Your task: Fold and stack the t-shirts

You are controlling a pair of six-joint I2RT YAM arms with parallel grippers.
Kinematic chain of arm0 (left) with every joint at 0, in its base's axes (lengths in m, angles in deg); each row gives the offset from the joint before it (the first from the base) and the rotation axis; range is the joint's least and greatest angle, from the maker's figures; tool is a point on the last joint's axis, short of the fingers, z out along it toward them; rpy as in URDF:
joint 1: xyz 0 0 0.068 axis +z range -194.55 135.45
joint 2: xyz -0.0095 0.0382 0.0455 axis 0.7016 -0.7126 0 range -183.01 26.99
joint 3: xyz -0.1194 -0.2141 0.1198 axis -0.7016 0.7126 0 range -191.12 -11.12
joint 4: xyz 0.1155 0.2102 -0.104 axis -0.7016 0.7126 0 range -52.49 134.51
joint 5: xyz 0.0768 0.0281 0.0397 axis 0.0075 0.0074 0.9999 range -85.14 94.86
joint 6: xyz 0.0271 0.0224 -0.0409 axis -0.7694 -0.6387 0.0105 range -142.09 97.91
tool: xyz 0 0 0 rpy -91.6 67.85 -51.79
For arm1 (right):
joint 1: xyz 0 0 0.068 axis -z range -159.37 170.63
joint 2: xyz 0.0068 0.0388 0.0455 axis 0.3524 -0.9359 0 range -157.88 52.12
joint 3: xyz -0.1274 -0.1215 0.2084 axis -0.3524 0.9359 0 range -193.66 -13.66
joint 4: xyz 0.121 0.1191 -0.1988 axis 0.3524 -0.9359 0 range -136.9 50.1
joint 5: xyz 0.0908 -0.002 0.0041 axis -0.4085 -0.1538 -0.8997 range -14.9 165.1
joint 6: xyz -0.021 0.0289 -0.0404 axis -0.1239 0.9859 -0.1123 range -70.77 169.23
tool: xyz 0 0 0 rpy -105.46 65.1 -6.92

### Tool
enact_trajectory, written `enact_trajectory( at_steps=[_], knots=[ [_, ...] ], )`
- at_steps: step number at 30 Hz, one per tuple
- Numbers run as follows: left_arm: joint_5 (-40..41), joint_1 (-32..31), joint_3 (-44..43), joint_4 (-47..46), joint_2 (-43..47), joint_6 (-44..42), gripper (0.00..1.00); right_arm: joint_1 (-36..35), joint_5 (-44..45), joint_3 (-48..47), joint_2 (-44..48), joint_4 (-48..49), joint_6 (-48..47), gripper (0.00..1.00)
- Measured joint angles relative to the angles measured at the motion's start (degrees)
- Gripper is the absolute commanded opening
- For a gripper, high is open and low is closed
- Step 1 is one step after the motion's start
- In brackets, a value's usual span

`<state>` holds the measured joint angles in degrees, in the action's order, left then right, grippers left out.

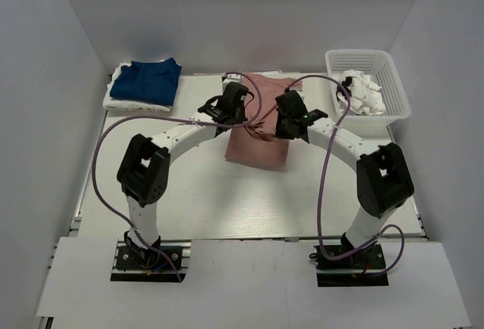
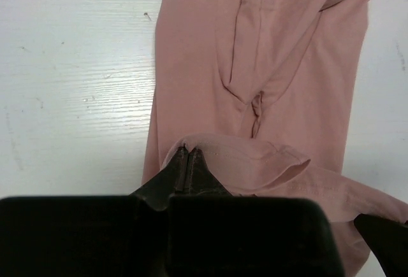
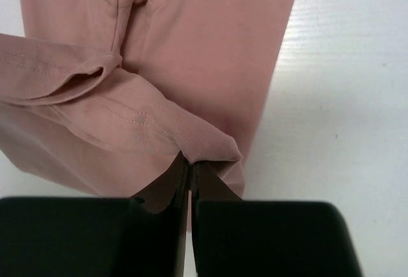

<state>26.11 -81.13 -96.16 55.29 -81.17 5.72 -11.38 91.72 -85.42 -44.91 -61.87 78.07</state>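
The dusty-pink t-shirt lies folded into a narrow strip at the middle of the table. My left gripper is shut on its hemmed edge, seen in the left wrist view with the pink cloth stretching away. My right gripper is shut on the same edge further right, seen in the right wrist view with the cloth lifted. A folded navy blue t-shirt lies on a folded white t-shirt at the back left.
A white plastic basket with crumpled white cloth stands at the back right. White walls close in the table at the left, back and right. Purple cables loop from both arms.
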Motion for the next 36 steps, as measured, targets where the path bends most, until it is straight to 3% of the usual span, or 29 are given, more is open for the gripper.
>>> enact_trajectory(
  at_steps=[4, 13, 14, 15, 16, 17, 20, 26, 29, 36],
  knots=[
    [-2.27, 1.79, -4.48, -0.85, -5.53, -1.70, 0.00, 2.49, -2.43, -3.23, -4.68, 0.44, -1.05, 0.00],
    [-9.55, 4.79, -4.48, -3.82, -8.41, -3.78, 0.00, 6.05, -6.47, -5.51, -9.99, 0.50, -1.07, 0.00],
    [-10.56, 4.92, -4.48, -4.50, -8.66, -4.00, 0.03, 6.32, -6.75, -5.51, -10.08, 0.52, -0.96, 0.03],
    [-11.19, 5.01, -4.46, -5.03, -8.83, -4.28, 0.17, 6.58, -7.06, -5.53, -10.21, 0.55, -0.85, 0.14],
    [-11.85, 5.03, -4.46, -5.42, -9.05, -4.59, 0.40, 6.91, -7.63, -5.75, -10.49, 0.50, -0.76, 0.28],
    [-12.66, 5.18, -4.46, -5.99, -9.20, -4.94, 0.99, 7.17, -7.89, -6.16, -10.95, 0.52, -0.63, 0.55],
    [-14.43, 5.51, -4.76, -7.34, -9.94, -5.62, 1.00, 8.07, -8.15, -8.35, -13.14, 1.22, -0.72, 0.90],
    [-13.88, 7.32, -14.25, -1.90, -13.77, -6.34, 1.00, 8.90, -9.68, -10.69, -13.77, 2.08, -2.93, 0.90],
    [-12.57, 8.26, -13.05, 0.57, -11.26, -6.25, 1.00, 8.31, -14.38, -7.74, -10.84, 4.48, -4.50, 0.90],
    [-13.09, 9.07, 11.43, -0.15, 5.62, -3.69, 1.00, 4.59, -21.40, 0.42, -4.42, 8.28, -5.03, 0.90]
  ],
)
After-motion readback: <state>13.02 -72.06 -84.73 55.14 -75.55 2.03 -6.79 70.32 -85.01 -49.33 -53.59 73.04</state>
